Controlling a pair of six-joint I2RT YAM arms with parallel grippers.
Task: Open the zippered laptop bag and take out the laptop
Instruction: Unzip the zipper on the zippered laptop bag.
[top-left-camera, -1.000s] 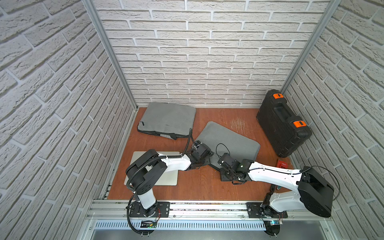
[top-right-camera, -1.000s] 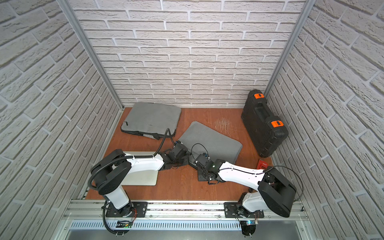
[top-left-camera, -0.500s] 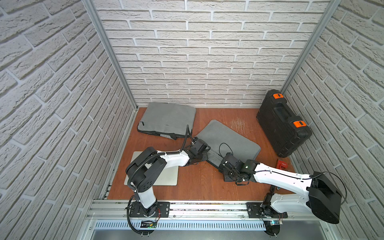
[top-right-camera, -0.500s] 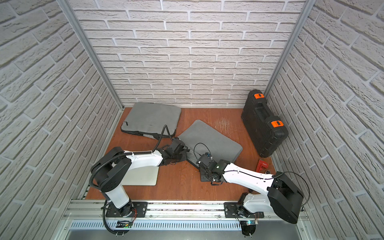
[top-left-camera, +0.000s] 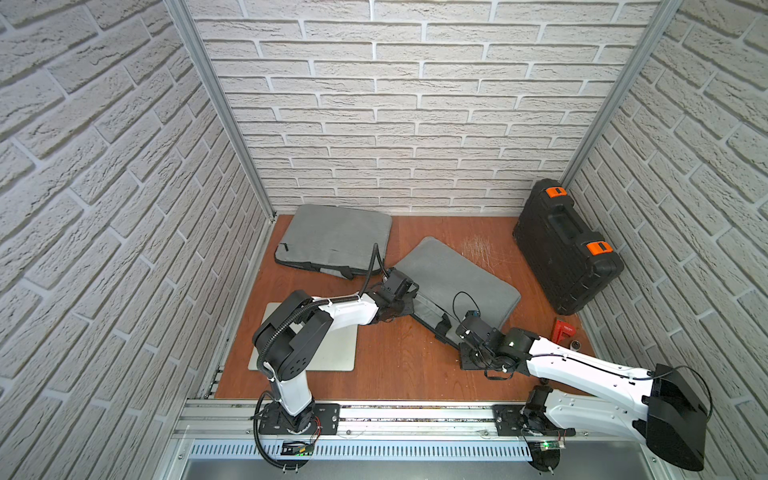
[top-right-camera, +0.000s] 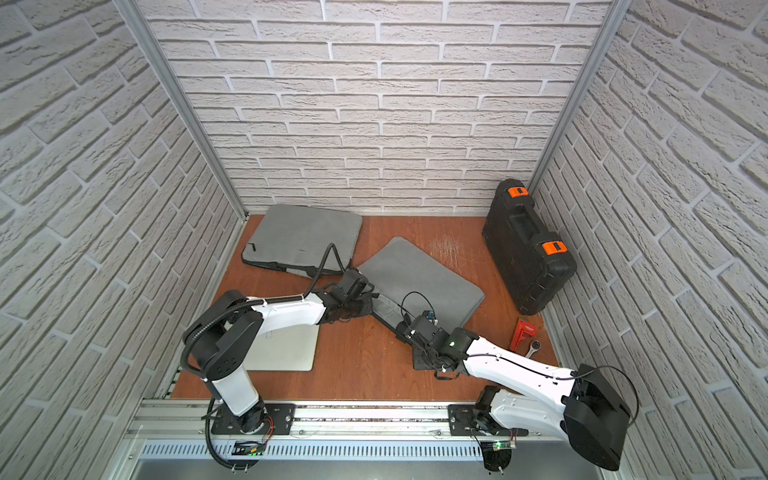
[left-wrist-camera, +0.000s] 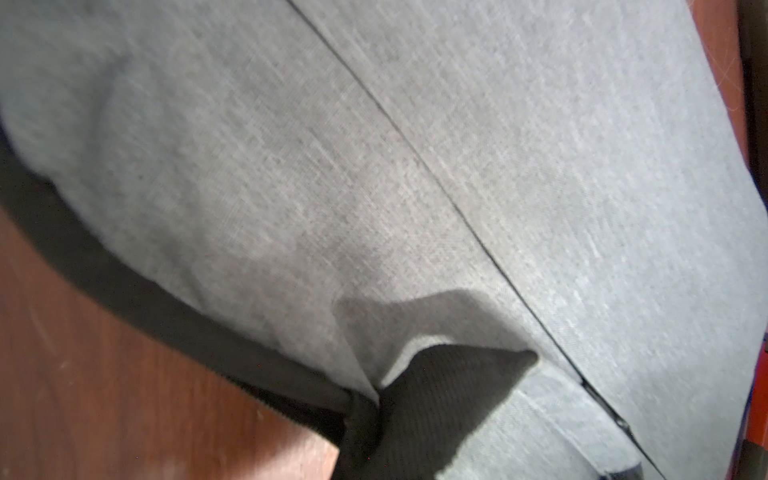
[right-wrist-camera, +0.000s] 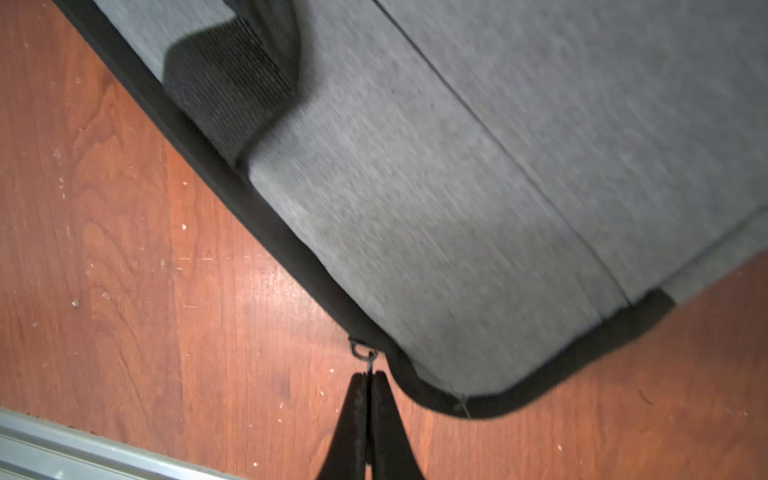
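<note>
We judge the laptop bag (top-left-camera: 465, 270) to be soft grey fabric over a stiff, fairly heavy slab, so it will likely slide on the table (top-left-camera: 395, 374) in one piece if tugged. Best holds are the zipper pull (right-wrist-camera: 362, 352) and the black edge binding. The bag lies flat mid-table, set diagonally. The right gripper (right-wrist-camera: 368, 380) is pinched tight on the pull at the bag's near rounded corner. The left gripper (top-left-camera: 403, 305) is closed at the other end of that edge - what it pins we cannot tell. 1 pulls, 1 braces, we guess.
</note>
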